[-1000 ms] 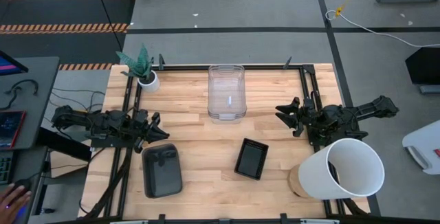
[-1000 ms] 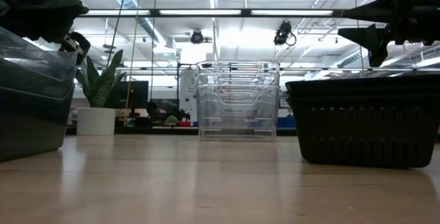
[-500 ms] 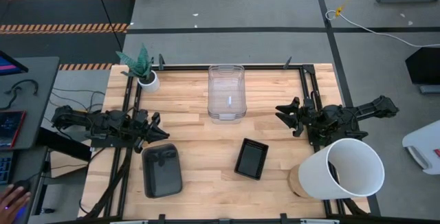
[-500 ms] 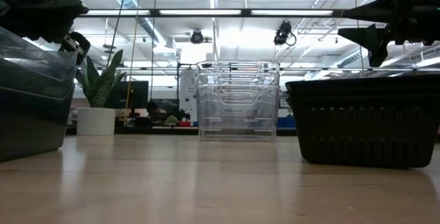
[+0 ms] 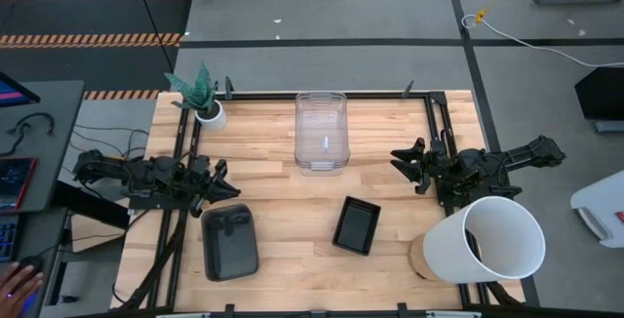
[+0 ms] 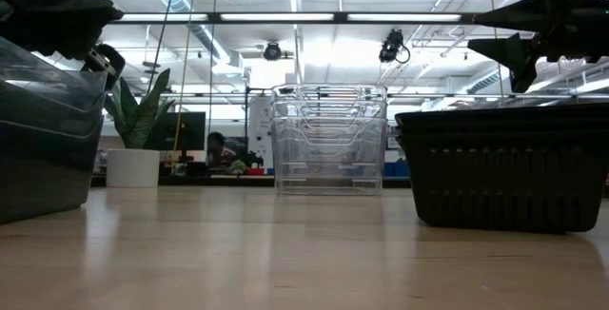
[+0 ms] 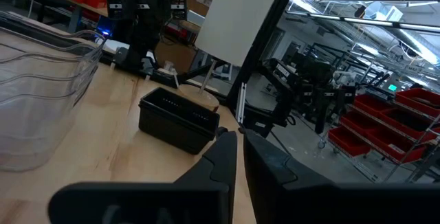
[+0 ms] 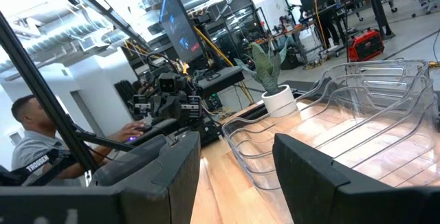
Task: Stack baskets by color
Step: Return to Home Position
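A nested stack of clear baskets stands on its base at the middle of the table's far side. It shows too in the low view and the right wrist view. A smoky grey basket sits near the front left, a black mesh basket near the front middle. My left gripper hovers level over the table's left side, just beyond the grey basket, its fingers shut on nothing. My right gripper hovers level at the right side, open and empty.
A lamp with a large white shade stands at the front right corner. A small white pot with a green plant stands at the far left corner. Black rails run along the table's sides. A person sits beyond the left edge.
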